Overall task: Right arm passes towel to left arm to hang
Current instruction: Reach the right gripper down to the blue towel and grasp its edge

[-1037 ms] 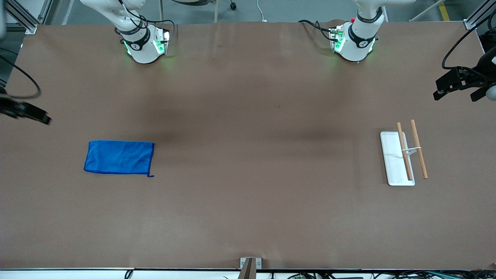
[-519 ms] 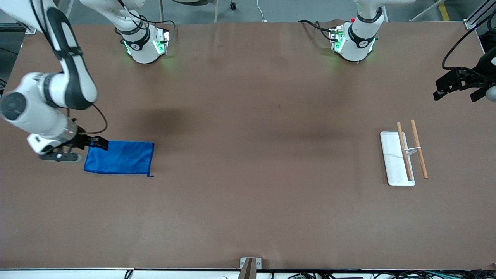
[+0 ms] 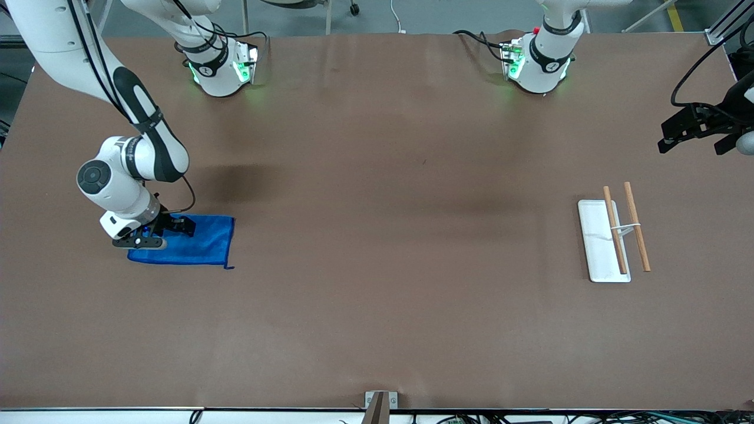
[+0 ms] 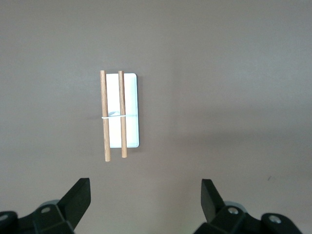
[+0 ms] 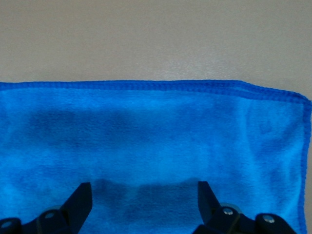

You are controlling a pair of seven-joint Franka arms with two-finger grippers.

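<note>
Your right gripper (image 3: 154, 231) is low over the towel (image 3: 200, 241), at the end of the cloth that lies toward the right arm's end of the desk (image 3: 377, 265), and its fingers (image 5: 78, 202) are spread wide with nothing pinched between them. In the right wrist view the blue cloth fills the space between the two fingertips and runs on past both of them, one hemmed edge lying well ahead of the tips with bare desk showing past it. The towel lies flat and spread out on the desk, and you can see its small loop (image 3: 228, 268) sticking out at the corner nearer the front camera, at the end away from your fingers. Whether the fingertips touch the cloth you cannot tell; a soft shadow sits on the towel just between them. Your left gripper (image 4: 145, 195) waits high at the left arm's end of the desk, fingers (image 4: 210, 197) spread apart and empty. In the left wrist view, out ahead of those open tips and well apart from them, lies the white tray (image 3: 598, 241) with its two wooden rods (image 3: 636, 226) running along it, joined by a thin white crosspiece. Towel and tray sit well apart, toward the two ends of the desk.
</note>
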